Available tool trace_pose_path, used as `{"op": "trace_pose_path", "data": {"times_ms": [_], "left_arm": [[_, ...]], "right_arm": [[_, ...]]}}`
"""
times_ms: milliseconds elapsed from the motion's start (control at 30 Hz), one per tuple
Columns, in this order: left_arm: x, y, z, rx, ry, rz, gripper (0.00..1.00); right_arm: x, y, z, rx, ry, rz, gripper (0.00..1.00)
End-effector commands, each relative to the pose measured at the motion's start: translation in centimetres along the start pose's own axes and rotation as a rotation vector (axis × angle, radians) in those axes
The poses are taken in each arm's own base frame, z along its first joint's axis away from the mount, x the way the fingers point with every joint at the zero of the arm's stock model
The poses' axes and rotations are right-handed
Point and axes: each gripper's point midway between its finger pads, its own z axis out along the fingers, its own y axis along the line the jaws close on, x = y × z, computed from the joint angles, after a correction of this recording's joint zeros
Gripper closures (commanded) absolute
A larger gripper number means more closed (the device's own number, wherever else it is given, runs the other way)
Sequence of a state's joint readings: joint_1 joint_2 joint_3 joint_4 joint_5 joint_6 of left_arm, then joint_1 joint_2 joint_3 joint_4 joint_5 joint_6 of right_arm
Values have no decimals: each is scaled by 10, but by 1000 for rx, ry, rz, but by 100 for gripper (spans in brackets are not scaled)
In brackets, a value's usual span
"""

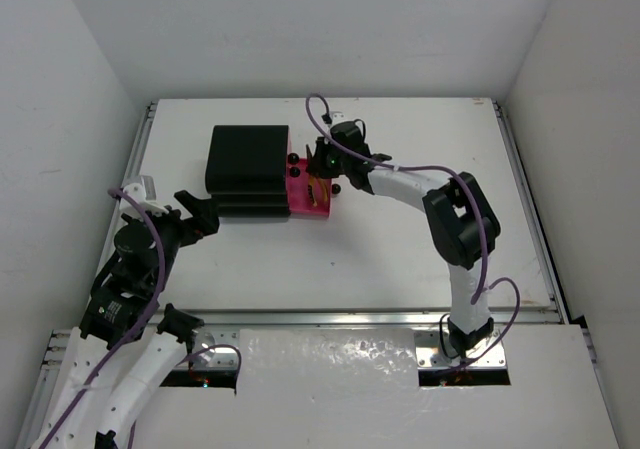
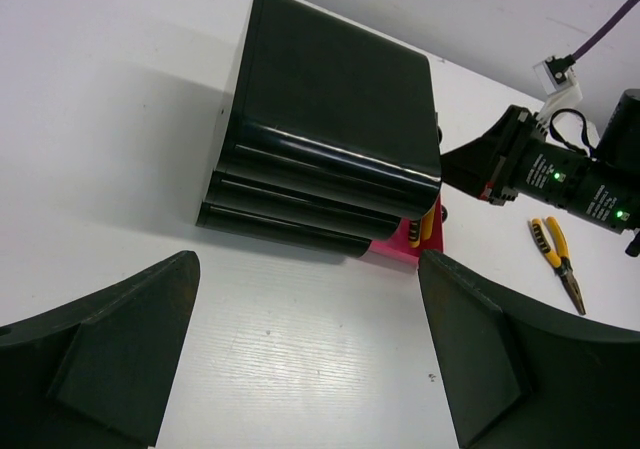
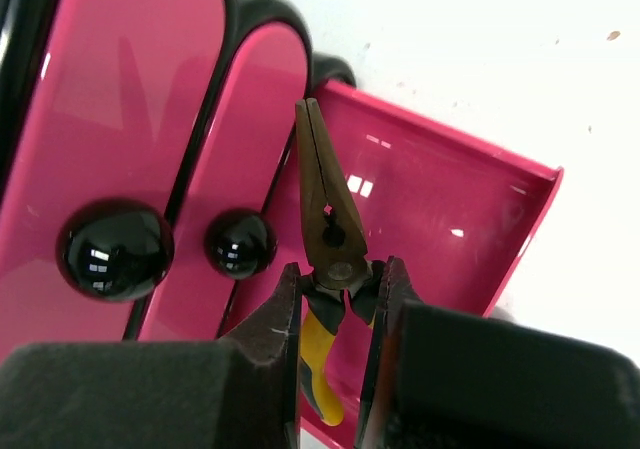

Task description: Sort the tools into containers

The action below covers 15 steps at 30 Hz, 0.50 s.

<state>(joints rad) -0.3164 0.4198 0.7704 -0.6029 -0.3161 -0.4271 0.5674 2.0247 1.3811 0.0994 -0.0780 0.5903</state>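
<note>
Chest [image 2: 330, 99]: glossy black plastic. Drawer [image 3: 440, 219] interior: glossy magenta. Pliers [image 3: 325, 219]: dull dark metal, yellow grips. Table [image 1: 400, 259]: matt white.

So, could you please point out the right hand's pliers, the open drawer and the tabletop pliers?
right hand's pliers [image 3: 330, 231]: right wrist view, pivot.
open drawer [image 3: 445, 254]: right wrist view, pink floor.
tabletop pliers [image 2: 565, 266]: left wrist view, near pivot.

Bright, even light from above washed the white table [image 1: 400, 259] almost flat, leaving only a soft shadow beside the glossy black chest [image 2: 330, 99]. In the right wrist view, small white glints sat on the pink drawer [image 3: 440, 219] and the knobs [image 3: 113, 249]. The pliers [image 3: 325, 219] were sharp, while the fingers [image 3: 265, 339] of the right gripper [image 3: 342, 271] were dark and blurred.
</note>
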Motion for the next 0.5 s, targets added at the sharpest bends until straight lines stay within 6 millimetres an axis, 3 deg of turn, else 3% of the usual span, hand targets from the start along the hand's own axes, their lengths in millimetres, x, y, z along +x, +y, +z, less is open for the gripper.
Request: {"op": "trace_pose_path", "data": {"times_ms": [0,133,167,233,367,467], "left_arm": [[-8,-9,0,41,-33,-4,11],[-8,-8,0,38,-33,-4,11],[-8,-8,0,36,-34,-6,11],[-8,-8,0,36,-32,-5,11],[-8,-8,0,35,-31,-5,11],[-8,-8,0,33,-30,-4,11]], "right_arm": [[-31,27,-4,-43,-81,-97,89],[-26,33,-8,-69,-58,-140,70],[-26,35,-10,-68,-63,-152,60],[-22,33,-14,-65,-60,-155,56],[-33,37,-30,-57,-85,-159,50],[-38,36,-38,-36,-93,-177,50]]}}
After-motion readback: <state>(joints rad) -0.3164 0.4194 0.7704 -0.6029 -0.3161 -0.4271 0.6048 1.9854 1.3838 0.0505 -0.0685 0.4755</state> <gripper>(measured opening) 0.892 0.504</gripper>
